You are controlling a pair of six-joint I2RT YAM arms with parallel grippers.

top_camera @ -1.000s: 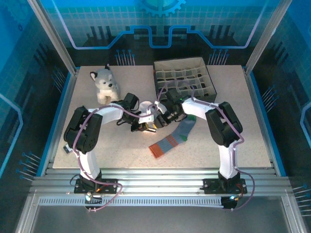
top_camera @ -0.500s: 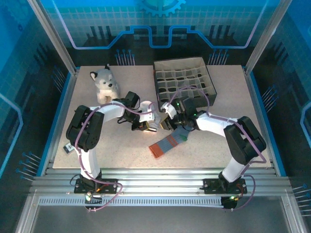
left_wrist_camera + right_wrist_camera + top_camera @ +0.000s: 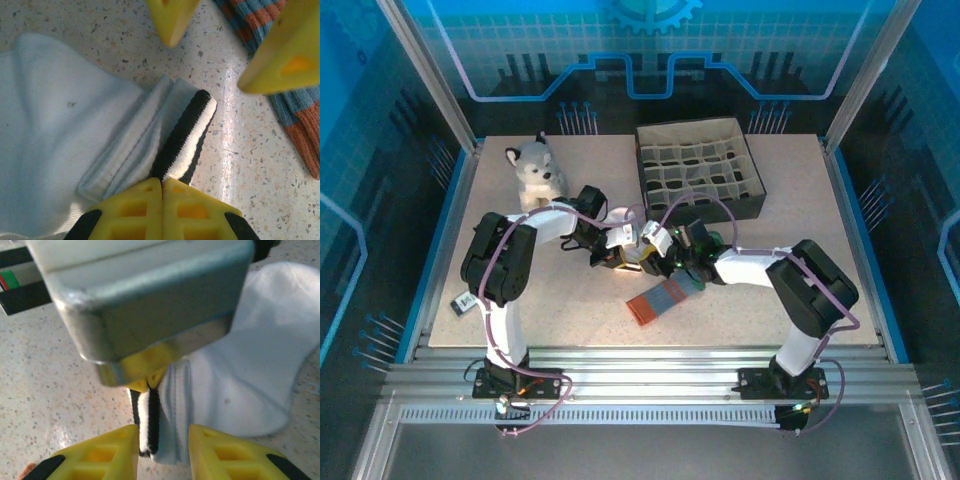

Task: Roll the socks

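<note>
Blue-lit panels wall in a speckled bench (image 3: 570,320). A plush husky (image 3: 537,172) sits at its back left and a divided box (image 3: 700,178) at its back right.

You have both arms reaching into the middle of the bench, where the white sock (image 3: 60,125) lies flat with its leg folded over, so the black-and-white striped cuff (image 3: 187,135) lies on top.

Your left tool (image 3: 162,187) is clenched on that cuff. Its two yellow fingertips are pressed together, with the striped edge pinched between them.

Your right tool (image 3: 162,450) faces it from the opposite side and is released. Its fingers (image 3: 102,455) stand apart, and its own camera sees the striped end of the cuff in the gap between them. From the left wrist, those tips hang just beyond the cuff's end and are not touching it.

The grey-blue sock (image 3: 665,298) lies stretched out flat, just in front of the two tools. Its orange-red cuff points toward the near edge, and its toe end disappears under your right arm.
</note>
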